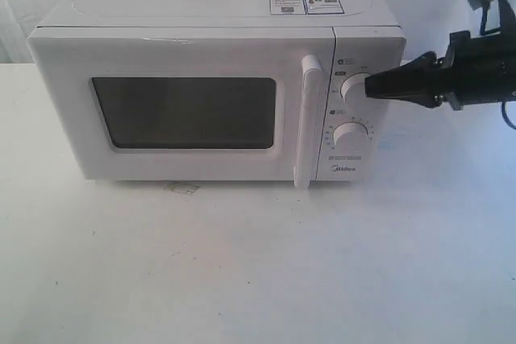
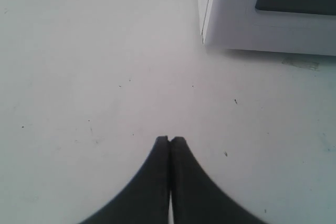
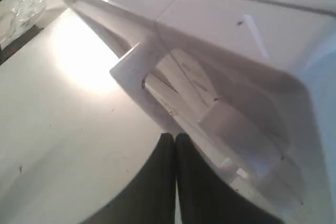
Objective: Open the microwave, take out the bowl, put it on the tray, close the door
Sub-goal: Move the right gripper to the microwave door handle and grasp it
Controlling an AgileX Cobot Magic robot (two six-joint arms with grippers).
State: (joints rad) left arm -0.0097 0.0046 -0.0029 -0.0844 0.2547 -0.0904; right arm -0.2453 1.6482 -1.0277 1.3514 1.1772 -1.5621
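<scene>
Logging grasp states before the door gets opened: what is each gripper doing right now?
Left gripper: closed, holding nothing.
Right gripper: closed, holding nothing, by the microwave.

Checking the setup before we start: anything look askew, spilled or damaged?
Nothing damaged. The microwave sits square with its door shut. Only a small scuffed patch marks the table just in front.

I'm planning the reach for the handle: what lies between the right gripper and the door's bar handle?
In the exterior view, only the control panel face and its upper dial lie between the right gripper and the handle.
</scene>
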